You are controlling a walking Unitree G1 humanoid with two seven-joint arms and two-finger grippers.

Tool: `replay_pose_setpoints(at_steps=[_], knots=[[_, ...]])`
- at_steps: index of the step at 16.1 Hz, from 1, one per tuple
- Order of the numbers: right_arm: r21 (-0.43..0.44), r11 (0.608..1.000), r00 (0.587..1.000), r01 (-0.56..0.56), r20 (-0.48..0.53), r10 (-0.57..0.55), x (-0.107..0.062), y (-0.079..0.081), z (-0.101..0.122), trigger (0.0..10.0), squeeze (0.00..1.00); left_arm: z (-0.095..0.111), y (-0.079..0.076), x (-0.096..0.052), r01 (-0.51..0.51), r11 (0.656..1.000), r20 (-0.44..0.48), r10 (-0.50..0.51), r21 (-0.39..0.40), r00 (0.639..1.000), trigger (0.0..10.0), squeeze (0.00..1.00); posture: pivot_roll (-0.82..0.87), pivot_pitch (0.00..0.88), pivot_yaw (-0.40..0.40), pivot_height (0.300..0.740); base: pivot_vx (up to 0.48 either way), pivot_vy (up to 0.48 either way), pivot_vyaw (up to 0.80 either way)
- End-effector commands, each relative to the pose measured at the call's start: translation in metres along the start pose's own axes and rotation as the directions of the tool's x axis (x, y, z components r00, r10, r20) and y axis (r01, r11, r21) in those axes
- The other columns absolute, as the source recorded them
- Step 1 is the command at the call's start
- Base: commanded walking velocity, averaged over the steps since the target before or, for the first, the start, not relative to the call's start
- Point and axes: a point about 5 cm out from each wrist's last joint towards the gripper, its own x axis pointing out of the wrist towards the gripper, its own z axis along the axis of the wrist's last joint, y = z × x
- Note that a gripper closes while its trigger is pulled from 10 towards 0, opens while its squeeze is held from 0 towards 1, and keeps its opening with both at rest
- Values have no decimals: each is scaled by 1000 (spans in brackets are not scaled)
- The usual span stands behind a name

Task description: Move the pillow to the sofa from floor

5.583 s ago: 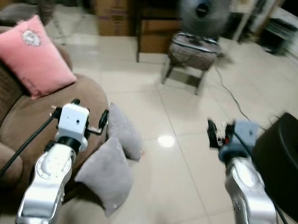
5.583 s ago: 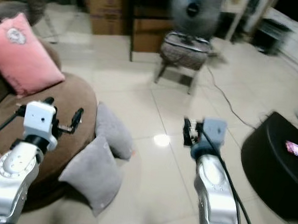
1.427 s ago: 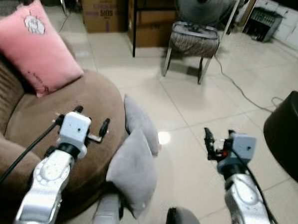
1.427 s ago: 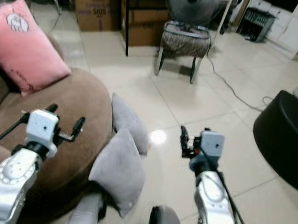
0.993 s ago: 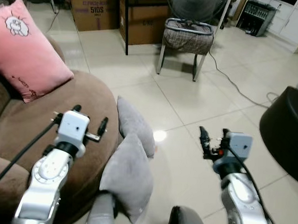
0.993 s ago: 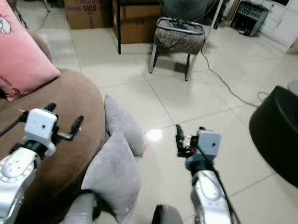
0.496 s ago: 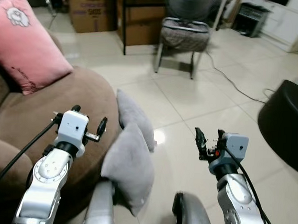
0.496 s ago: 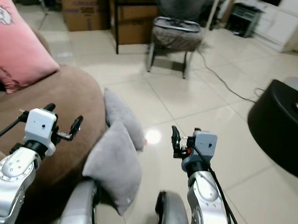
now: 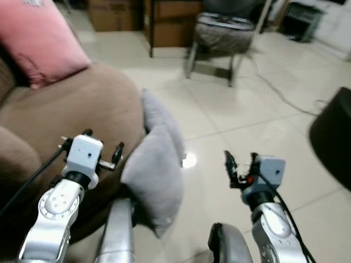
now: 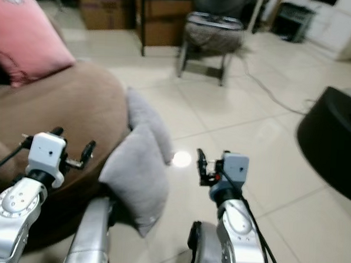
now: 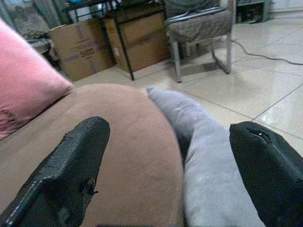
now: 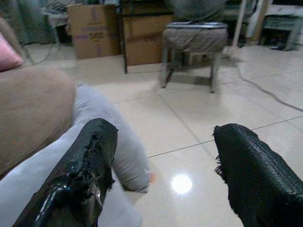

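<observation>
Two grey pillows lean against the front of the brown sofa [image 9: 65, 108] on the tiled floor. The nearer grey pillow [image 9: 155, 177] stands upright, and the farther grey pillow [image 9: 159, 120] sits behind it. My left gripper [image 9: 103, 144] hovers open over the sofa's front edge, just left of the nearer pillow and not touching it. In the left wrist view its fingers [image 11: 71, 175] are spread wide, with the pillow [image 11: 218, 189] by one of them. My right gripper [image 9: 240, 164] is open above bare floor to the pillows' right. A pink pillow [image 9: 39, 33] rests on the sofa.
A metal-legged stool [image 9: 222, 34] and cardboard boxes [image 9: 117, 10] stand at the back, with a cable [image 9: 277, 95] running across the tiles. A round black object [image 9: 340, 134] sits at the right. My silver legs [image 9: 114, 240] show at the bottom.
The view has drawn closer to the sofa and the grey pillows. Both arms have come down lower with their grippers open, and the pillows lie as before.
</observation>
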Motion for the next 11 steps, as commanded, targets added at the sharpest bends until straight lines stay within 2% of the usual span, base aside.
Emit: replay_pose_setpoints(at_steps=[1,3,11], knots=[[-24,999,1000,26,7,-26,-1,-10,4,10000,0,9,-6,4,18,1000,35,-18,4,999,10000,0,104,0,-48,525,0,-480,0],[-32,999,1000,28,2,-28,-1,-11,3,10000,0,6,-7,4,9,1000,28,-8,-17,1000,10000,0,99,0,-51,525,0,0,0],[-49,999,1000,20,7,-20,4,-14,5,10000,0,6,-7,5,-1,1000,30,1,4,1000,10000,0,105,0,-58,525,0,0,0]])
